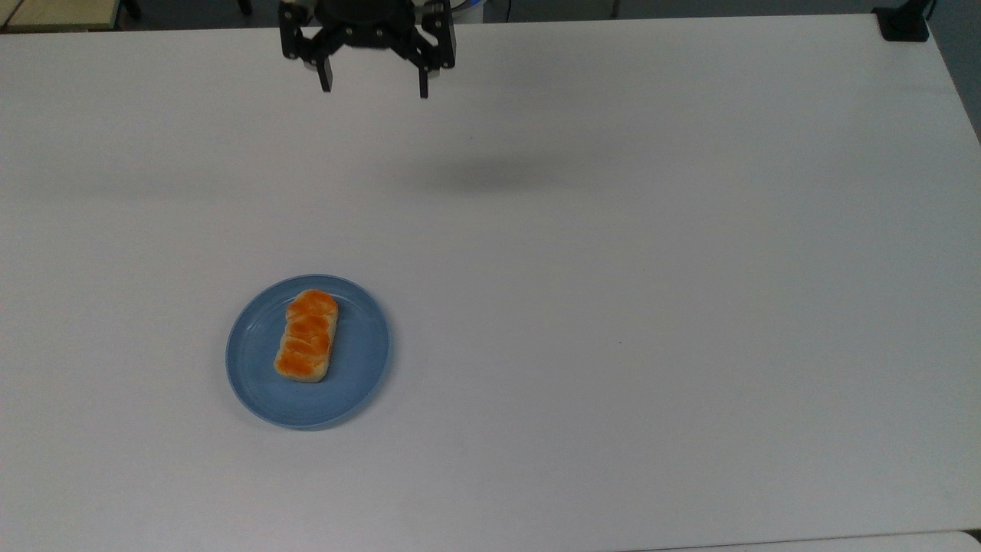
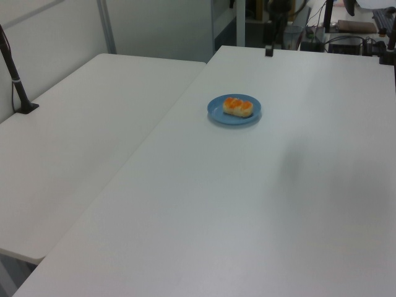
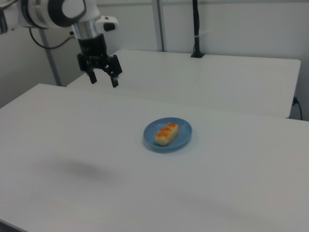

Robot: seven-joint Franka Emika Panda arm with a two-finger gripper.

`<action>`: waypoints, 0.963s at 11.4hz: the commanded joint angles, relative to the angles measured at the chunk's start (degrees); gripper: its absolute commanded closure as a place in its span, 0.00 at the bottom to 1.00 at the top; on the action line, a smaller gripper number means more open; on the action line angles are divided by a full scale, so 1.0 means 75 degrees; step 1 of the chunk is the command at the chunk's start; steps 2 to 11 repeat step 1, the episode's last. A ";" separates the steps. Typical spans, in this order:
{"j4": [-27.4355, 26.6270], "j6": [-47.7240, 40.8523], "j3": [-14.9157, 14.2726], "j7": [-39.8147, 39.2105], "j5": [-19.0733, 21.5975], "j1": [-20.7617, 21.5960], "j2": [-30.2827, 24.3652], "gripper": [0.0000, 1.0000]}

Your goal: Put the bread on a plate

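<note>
White tabletop [image 1: 613,268] spreads across the top view, and a second white table [image 2: 80,142] stands beside it in the left view. On the first table sits the plate [image 1: 360,368], light blue and round, toward eight o'clock of the top view's centre. Lying on it is the bread [image 1: 307,335], flat, glazed orange side up, its long axis running roughly from twelve to six o'clock in the top view and a little off the plate's middle toward eleven o'clock. Well apart from it, the gripper [image 1: 374,86] hangs in the air at about one o'clock from the bread in the top view, near the table's far edge. Its two black fingers [image 1: 325,80] are spread wide with nothing between them. In the right view the gripper [image 3: 102,79] is at about ten o'clock from the plate [image 3: 183,135], raised clear of the table.
</note>
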 commanded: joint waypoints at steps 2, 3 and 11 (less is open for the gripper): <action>-0.0568 -0.0484 -0.0033 0.0092 -0.0062 0.0064 -0.0770 0.00; -0.0568 -0.0484 -0.0033 0.0092 -0.0062 0.0064 -0.0770 0.00; -0.0568 -0.0484 -0.0033 0.0092 -0.0062 0.0064 -0.0770 0.00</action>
